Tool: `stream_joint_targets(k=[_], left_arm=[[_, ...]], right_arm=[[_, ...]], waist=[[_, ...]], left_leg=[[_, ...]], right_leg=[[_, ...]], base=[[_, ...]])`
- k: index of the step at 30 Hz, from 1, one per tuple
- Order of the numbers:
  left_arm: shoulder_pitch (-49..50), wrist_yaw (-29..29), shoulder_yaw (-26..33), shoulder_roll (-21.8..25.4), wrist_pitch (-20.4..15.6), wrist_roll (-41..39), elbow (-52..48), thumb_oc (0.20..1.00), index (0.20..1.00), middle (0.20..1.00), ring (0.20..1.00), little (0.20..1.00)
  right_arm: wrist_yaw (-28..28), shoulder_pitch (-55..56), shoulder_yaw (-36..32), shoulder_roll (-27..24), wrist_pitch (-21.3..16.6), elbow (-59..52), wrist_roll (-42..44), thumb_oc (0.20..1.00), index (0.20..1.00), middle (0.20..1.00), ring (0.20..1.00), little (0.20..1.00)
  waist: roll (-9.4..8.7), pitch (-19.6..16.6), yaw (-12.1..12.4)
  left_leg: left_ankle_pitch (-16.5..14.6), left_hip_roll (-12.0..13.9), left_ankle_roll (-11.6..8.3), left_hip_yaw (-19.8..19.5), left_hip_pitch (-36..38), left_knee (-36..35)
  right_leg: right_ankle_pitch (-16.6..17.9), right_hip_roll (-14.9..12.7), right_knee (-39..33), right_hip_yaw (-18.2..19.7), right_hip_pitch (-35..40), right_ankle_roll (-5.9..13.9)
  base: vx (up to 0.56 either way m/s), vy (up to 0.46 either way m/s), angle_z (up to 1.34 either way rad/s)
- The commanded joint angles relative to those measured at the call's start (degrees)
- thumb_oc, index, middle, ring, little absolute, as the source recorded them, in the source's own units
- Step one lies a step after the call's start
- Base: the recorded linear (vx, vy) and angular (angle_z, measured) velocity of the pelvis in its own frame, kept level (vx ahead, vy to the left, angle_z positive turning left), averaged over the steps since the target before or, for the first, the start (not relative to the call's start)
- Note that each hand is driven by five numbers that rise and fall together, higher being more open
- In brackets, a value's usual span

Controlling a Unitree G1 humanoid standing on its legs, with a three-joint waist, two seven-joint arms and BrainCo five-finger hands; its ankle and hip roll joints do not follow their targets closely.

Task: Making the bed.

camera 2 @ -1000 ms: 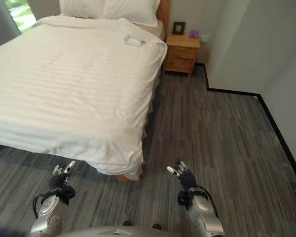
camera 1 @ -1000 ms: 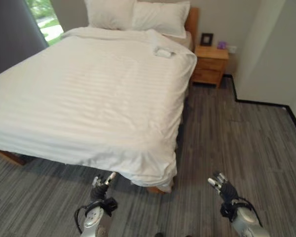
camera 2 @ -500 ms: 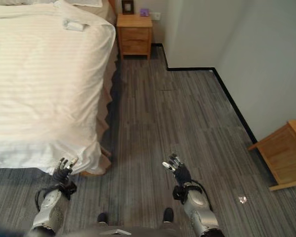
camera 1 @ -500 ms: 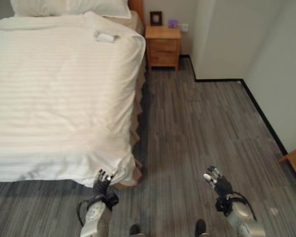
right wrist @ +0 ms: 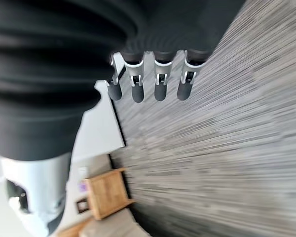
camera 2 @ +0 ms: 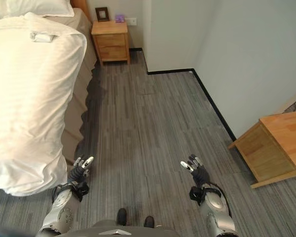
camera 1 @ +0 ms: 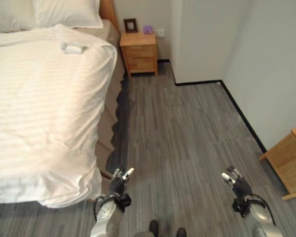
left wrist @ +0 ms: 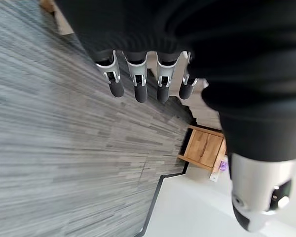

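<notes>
Left eye view: the bed (camera 1: pixel 44 113), under its white duvet (camera 1: pixel 34 148), lies at the robot's left — a small folded white thing, perhaps a towel (camera 1: pixel 73 48), sits near its head-end corner. The left hand (camera 1: pixel 119 180) and right hand (camera 1: pixel 235 180) hang over grey floor (camera 1: pixel 182 133), fingers relaxed, holding nothing

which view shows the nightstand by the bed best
The left eye view: the nightstand stands whole, drawers facing the camera. The right eye view shows it just as whole, nearer the top edge. Both wrist views catch it small and far past the fingers.
</notes>
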Motion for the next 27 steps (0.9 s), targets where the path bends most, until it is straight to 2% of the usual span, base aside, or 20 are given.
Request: stream_joint_targets(k=[1,2,3,4,10,14,16,17,18,19,20,22,23,24,25,26,27], left_arm=[[-2.02,1.10,1.28,3.23,-3.73,1.28,-1.38,1.000,1.000,1.000,1.000,1.000],[-2.02,1.10,1.28,3.23,-3.73,1.28,-1.38,1.000,1.000,1.000,1.000,1.000],[-2.31,1.55,2.87,6.46,-2.59,6.41,-3.51,1.000,1.000,1.000,1.000,1.000],[-1.87,0.69,2.64,7.64,-2.44,8.20,-5.17,1.000,1.000,1.000,1.000,1.000],[-1.00,-1.18,1.71,8.30,-2.00,6.43,-8.76,1.000,1.000,1.000,1.000,1.000],[-2.26,-0.36,0.65,7.32,-1.86,5.35,-9.12,1.000,1.000,1.000,1.000,1.000],[-2.80,-0.59,0.26,7.17,-1.49,6.13,-8.93,1.000,1.000,1.000,1.000,1.000],[-3.20,-0.42,0.08,7.25,-1.43,6.62,-8.64,1.000,1.000,1.000,1.000,1.000],[-3.27,-0.67,0.08,7.61,-0.97,7.52,-9.17,1.000,1.000,1.000,1.000,1.000],[-3.24,-0.66,0.08,7.59,-0.96,7.53,-9.19,1.000,1.000,1.000,1.000,1.000],[-2.93,-1.28,0.82,8.11,-0.93,7.82,-9.97,1.000,1.000,1.000,1.000,1.000],[-2.82,-1.30,0.79,8.07,-0.92,7.80,-10.01,1.000,1.000,1.000,1.000,1.000],[-2.19,-2.42,1.04,8.06,-0.91,7.23,-10.51,1.000,1.000,1.000,1.000,1.000],[-2.51,-2.89,0.84,8.19,-0.78,7.32,-10.28,1.000,1.000,1.000,1.000,1.000],[-2.48,-2.91,0.81,8.19,-0.80,7.30,-10.23,1.000,1.000,1.000,1.000,1.000],[-2.18,-3.70,0.65,8.29,-0.70,7.78,-10.63,1.000,1.000,1.000,1.000,1.000],[-2.22,-4.05,0.44,8.28,-0.79,8.21,-11.26,1.000,1.000,1.000,1.000,1.000]], right_arm=[[0.33,-0.86,-0.47,0.48,-3.06,-2.75,-1.33,1.000,1.000,1.000,1.000,1.000],[0.33,-0.86,-0.47,0.48,-3.06,-2.75,-1.33,1.000,1.000,1.000,1.000,1.000],[2.30,-3.86,2.52,-2.25,-1.97,-6.46,-6.69,1.000,1.000,1.000,1.000,1.000],[2.61,-5.17,2.47,-2.95,-2.02,-6.45,-7.46,1.000,1.000,1.000,1.000,1.000],[2.01,-10.23,3.56,-1.84,-2.02,-7.00,-5.62,1.000,1.000,1.000,1.000,1.000],[0.75,-11.36,4.12,-1.07,-1.37,-6.58,-7.12,1.000,1.000,1.000,1.000,1.000],[0.74,-10.17,3.61,-1.56,-0.75,-7.23,-10.25,1.000,1.000,1.000,1.000,1.000],[0.43,-9.47,3.36,-1.44,-0.74,-7.57,-11.43,1.000,1.000,1.000,1.000,1.000],[0.24,-7.44,2.60,-1.09,-0.68,-6.70,-11.95,1.000,1.000,1.000,1.000,1.000],[0.24,-7.41,2.60,-1.11,-0.66,-6.74,-11.95,1.000,1.000,1.000,1.000,1.000],[1.30,-4.58,0.32,-0.68,-0.67,-7.14,-9.07,1.000,1.000,1.000,1.000,1.000],[1.35,-4.47,0.32,-0.75,-0.68,-7.17,-9.01,1.000,1.000,1.000,1.000,1.000],[2.05,-1.85,-1.47,-0.92,-1.13,-7.60,-7.34,1.000,1.000,1.000,1.000,1.000],[2.12,-1.05,-2.10,-0.94,-1.22,-7.49,-7.16,1.000,1.000,1.000,1.000,1.000],[2.13,-0.97,-2.10,-0.96,-1.23,-7.51,-7.16,1.000,1.000,1.000,1.000,1.000],[2.33,1.59,-3.46,-0.96,-1.06,-8.06,-7.24,1.000,1.000,1.000,1.000,1.000],[2.75,2.89,-4.09,-0.80,-1.01,-8.53,-7.60,1.000,1.000,1.000,1.000,1.000]], waist=[[-2.03,-1.84,1.17],[-2.03,-1.84,1.17],[-2.20,-2.31,2.07],[-2.22,-2.30,2.32],[-2.32,-2.23,3.68],[-1.87,-0.72,4.01],[-1.56,0.00,3.49],[-1.24,1.14,2.92],[0.44,2.77,1.90],[0.33,2.70,1.95],[0.45,2.84,-0.61],[0.85,3.01,-0.70],[0.57,2.72,-3.10],[0.20,2.52,-4.42],[0.71,2.55,-4.48],[0.54,2.36,-6.00],[0.37,1.97,-6.66]], left_leg=[[-5.29,-1.04,0.71,1.01,-0.03,2.97],[-5.29,-1.04,0.71,1.01,-0.03,2.97],[-5.87,-1.35,1.37,1.18,1.40,2.07],[-6.08,-1.45,1.55,1.16,1.49,2.07],[-7.72,-2.24,2.70,2.10,1.30,2.95],[-9.13,-2.96,4.26,2.34,0.65,4.68],[-9.83,-3.39,5.25,1.60,1.31,4.94],[-10.29,-3.58,6.02,1.24,2.17,5.04],[-11.22,-2.69,6.96,0.57,4.26,5.14],[-11.26,-2.80,6.96,0.63,4.24,5.11],[-11.76,-1.85,5.78,-0.64,8.64,3.92],[-11.84,-1.35,5.66,-0.77,9.32,3.44],[-13.37,-0.79,4.04,-2.86,13.57,1.86],[-13.48,-0.34,3.34,-4.27,15.36,1.55],[-13.63,0.29,3.25,-4.29,15.71,1.30],[-13.89,1.29,1.88,-5.94,18.13,1.28],[-13.93,1.72,1.29,-6.43,19.35,1.96]], right_leg=[[2.89,-7.12,1.52,0.35,-0.81,5.95],[2.89,-7.12,1.52,0.35,-0.81,5.95],[2.20,-7.67,2.12,0.75,-0.20,6.18],[2.14,-7.74,2.21,0.91,-0.26,6.32],[2.00,-8.66,3.38,2.10,-0.92,7.38],[1.97,-10.27,13.63,3.43,-6.01,8.75],[4.38,-11.04,22.01,4.13,-9.37,9.23],[7.87,-11.66,27.71,4.79,-12.26,9.57],[9.62,-12.61,36.85,4.04,-17.64,9.17],[9.37,-12.72,37.28,4.19,-17.92,9.18],[7.17,-9.90,30.48,4.46,-23.23,8.80],[7.00,-9.53,30.21,4.09,-22.57,8.70],[7.67,-7.73,17.73,4.47,-24.42,9.29],[9.29,-6.08,11.75,5.84,-25.22,9.64],[9.67,-5.56,10.71,5.45,-24.44,9.58],[12.09,-4.22,3.59,6.17,-25.35,10.51],[13.59,-4.20,1.89,4.86,-26.07,11.00]], base=[[0.00,0.000,0.00],[0.13,0.145,0.05],[0.15,0.176,0.07],[0.18,0.205,0.01],[0.06,0.091,-0.11],[0.04,0.119,-0.06],[0.10,0.163,0.07],[0.27,0.259,0.06],[0.25,0.221,0.14],[0.65,0.148,0.09],[0.45,-0.011,0.19],[0.44,-0.049,0.20],[0.63,-0.133,0.27],[0.65,-0.132,0.34],[0.66,-0.159,0.71],[0.67,-0.180,0.81],[0.85,-0.247,0.75]])
